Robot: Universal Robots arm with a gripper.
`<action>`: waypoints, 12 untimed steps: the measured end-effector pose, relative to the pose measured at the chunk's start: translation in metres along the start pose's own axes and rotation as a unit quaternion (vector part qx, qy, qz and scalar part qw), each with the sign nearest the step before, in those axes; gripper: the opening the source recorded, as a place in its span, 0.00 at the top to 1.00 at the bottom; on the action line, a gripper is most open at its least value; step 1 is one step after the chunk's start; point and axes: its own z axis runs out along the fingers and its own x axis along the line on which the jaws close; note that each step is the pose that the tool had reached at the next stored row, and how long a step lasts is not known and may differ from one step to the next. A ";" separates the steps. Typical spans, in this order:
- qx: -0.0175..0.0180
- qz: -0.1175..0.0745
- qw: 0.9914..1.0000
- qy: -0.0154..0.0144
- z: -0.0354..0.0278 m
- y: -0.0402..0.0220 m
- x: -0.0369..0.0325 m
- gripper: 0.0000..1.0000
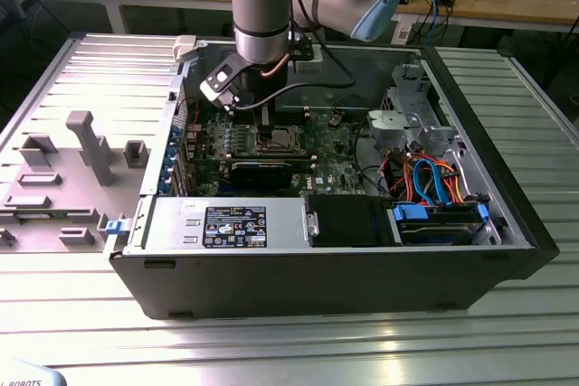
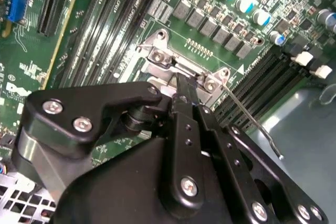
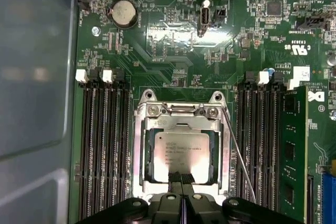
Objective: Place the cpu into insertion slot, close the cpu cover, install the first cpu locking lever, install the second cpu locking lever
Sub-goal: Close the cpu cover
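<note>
Silver-grey cpu [image 3: 181,148]: lies flat in the insertion slot [image 1: 279,140], metal top up.

Cpu cover [image 3: 139,150]: silver frame plate, down over the slot, its square window around the chip.

Gripper [image 3: 181,174]: black, fingers pressed together with nothing between them. In both wrist views the tips [image 2: 182,90] rest at the edge of the cover, at the chip's border.

Locking lever [image 3: 239,150]: thin metal rod. It starts at one corner of the socket and slants away over the neighbouring memory slots [image 3: 105,145]; the second wrist view shows its free end [image 2: 273,145] out past the board's edge. It is not latched.

Motherboard [image 3: 173,40]: green, with a round coin battery [image 3: 122,13] and one green memory module [image 3: 294,150] standing in a slot.

Exterior view, clock bearings taken from the slot:
- Arm [image 1: 262,6]: comes down from 12 o'clock, gripper [image 1: 264,133] at the socket.
- Labelled metal box [image 1: 226,223]: 6 o'clock.
- Blue and orange cables [image 1: 434,178]: 3 o'clock.
- Grey fixture blocks [image 1: 81,146]: 9 o'clock, outside the open computer case [image 1: 317,287].
- Slatted metal table [image 1: 271,350]: under the case.
</note>
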 end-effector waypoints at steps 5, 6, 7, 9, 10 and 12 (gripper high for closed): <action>0.000 0.000 1.000 0.000 -0.0059 0.0015 0.0002 0.89; 0.000 0.000 1.000 0.000 -0.0059 0.0031 0.0001 0.89; 0.000 0.000 1.000 0.000 -0.0057 0.0057 0.0000 0.89; 0.000 0.000 1.000 0.000 -0.0054 0.0127 -0.0002 0.89; 0.000 0.000 1.000 0.000 -0.0053 0.0150 -0.0003 0.89; 0.000 0.000 1.000 0.000 -0.0049 0.0220 -0.0003 0.89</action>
